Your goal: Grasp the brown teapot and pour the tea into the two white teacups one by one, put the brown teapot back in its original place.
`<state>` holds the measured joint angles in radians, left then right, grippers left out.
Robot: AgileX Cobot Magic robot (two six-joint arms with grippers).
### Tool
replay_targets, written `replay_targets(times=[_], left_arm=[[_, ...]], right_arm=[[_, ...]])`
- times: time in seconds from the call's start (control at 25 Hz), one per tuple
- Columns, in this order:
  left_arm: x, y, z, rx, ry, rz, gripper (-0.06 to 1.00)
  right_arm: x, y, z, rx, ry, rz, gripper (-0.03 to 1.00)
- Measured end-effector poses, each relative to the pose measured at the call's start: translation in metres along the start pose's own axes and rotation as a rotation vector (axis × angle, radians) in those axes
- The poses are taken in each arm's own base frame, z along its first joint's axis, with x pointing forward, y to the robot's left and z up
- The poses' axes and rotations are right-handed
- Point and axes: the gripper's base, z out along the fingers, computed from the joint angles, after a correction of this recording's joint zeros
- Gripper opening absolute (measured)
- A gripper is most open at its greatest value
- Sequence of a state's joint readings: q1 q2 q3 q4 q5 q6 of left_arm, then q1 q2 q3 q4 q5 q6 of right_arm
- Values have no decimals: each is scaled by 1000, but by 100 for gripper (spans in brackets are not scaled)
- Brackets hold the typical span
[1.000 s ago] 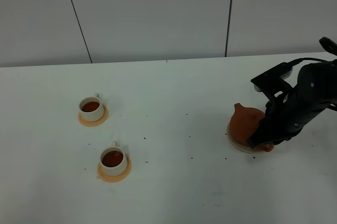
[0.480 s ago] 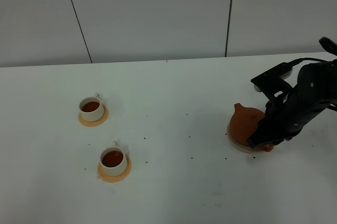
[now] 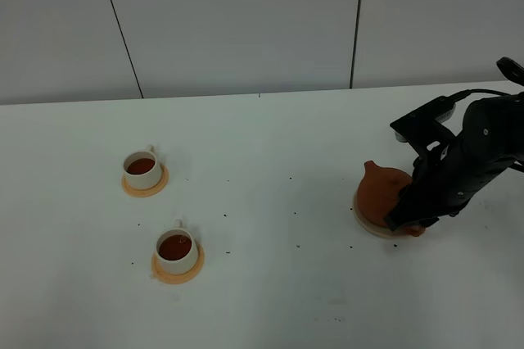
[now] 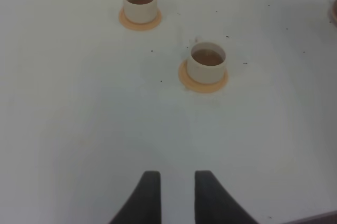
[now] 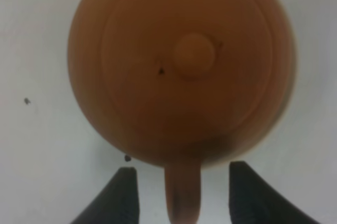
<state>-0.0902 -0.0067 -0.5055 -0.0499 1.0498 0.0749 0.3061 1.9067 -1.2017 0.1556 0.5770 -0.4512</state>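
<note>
The brown teapot (image 3: pixel 383 196) was seen as a round, matte clay body of reddish brown, with a smooth domed lid, a small knob (image 5: pixel 194 54) at its centre, a short pointed spout turned toward the cups and a loop handle (image 5: pixel 182 192) on the opposite side. It was seated upright on a flat, pale beige coaster (image 3: pixel 366 222), of which only a thin crescent was visible under the pot, on the right side of the white table (image 3: pixel 270 160). The tabletop was plain and smooth, and small dark specks were scattered across it.

The right gripper (image 5: pixel 180 192), black and hard-edged, was positioned at the handle side of the pot. Its two fingers were spread, one on each side of the loop handle, and a clear strip of table was visible between each finger and the clay; the handle lay between them without being touched.

Well apart on the left side, the two white teacups were placed: the far teacup (image 3: pixel 142 170) and the near teacup (image 3: pixel 176 251), both short glossy cylinders with tiny handles, each set on an orange-tan round saucer and filled with dark reddish-brown tea.

The left gripper (image 4: pixel 172 195) was held above bare table, near the cups but apart from them, with its dark tapered fingers separated by a narrow gap and nothing between them.
</note>
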Motion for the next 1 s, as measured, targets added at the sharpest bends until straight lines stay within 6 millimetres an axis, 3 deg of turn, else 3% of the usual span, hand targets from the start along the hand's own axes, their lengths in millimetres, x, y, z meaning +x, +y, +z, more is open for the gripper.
replay_targets(times=[0.28,0.56,1.0], left_arm=[[0,0,0,0,0,0,23],[0,0,0,0,0,0,23],[0,0,0,0,0,0,23]], right_arm=[[-6,-2,-22,38,-54,-31,39],[-10,-3,-67,109,-122,-101,38],[-10,-5,-139,181,-309,-42,14]])
